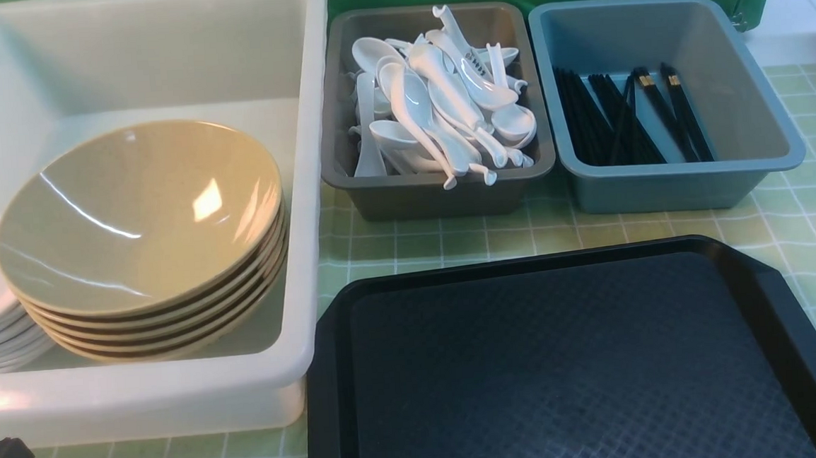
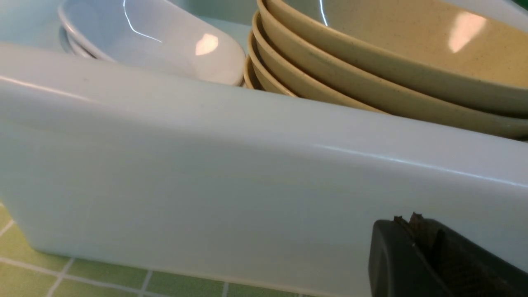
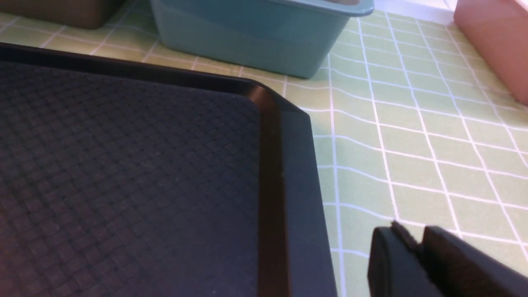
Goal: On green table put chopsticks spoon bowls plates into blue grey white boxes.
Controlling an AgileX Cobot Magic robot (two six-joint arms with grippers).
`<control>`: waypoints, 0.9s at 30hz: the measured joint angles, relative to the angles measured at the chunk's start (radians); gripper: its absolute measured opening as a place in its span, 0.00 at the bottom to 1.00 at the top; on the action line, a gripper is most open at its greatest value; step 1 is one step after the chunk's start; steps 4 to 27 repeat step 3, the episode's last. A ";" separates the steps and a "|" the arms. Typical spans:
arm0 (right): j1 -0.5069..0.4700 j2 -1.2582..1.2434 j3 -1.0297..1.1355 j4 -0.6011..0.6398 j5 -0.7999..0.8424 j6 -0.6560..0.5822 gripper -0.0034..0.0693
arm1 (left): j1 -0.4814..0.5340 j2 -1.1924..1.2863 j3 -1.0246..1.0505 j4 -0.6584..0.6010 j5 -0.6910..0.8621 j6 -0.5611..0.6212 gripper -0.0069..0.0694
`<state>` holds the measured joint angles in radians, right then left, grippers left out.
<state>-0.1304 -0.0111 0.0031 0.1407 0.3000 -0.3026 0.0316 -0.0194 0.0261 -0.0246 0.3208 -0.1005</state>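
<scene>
Left gripper (image 2: 416,231) closed and empty beside white tub (image 2: 206,173); right gripper (image 3: 416,243) nearly closed, empty

Green checked table (image 1: 804,219) carries a large white tub (image 1: 306,193) at left, dark grey bin (image 1: 434,199) and blue-grey bin (image 1: 661,192) behind, black textured tray (image 1: 565,361) in front.

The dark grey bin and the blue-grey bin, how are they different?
The dark grey plastic bin holds a jumbled heap of glossy white spoons; the blue-grey plastic bin holds thin black chopsticks, lying flatter and filling less. Both are rectangular, standing side by side on the green checked table.
</scene>
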 joint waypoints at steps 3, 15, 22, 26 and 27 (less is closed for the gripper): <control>0.000 0.000 0.001 0.000 -0.002 0.000 0.20 | 0.000 0.000 0.000 0.000 0.000 0.000 0.09; 0.000 0.000 0.001 0.000 -0.002 0.000 0.20 | 0.000 0.000 0.000 0.000 0.000 0.000 0.09; 0.000 0.000 0.001 0.000 -0.002 0.000 0.20 | 0.000 0.000 0.000 0.000 0.000 0.000 0.09; 0.000 0.000 0.001 0.000 -0.002 0.000 0.20 | 0.000 0.000 0.000 0.000 0.000 0.000 0.09; 0.000 0.000 0.001 0.000 -0.002 0.000 0.20 | 0.000 0.000 0.000 0.000 0.000 0.000 0.09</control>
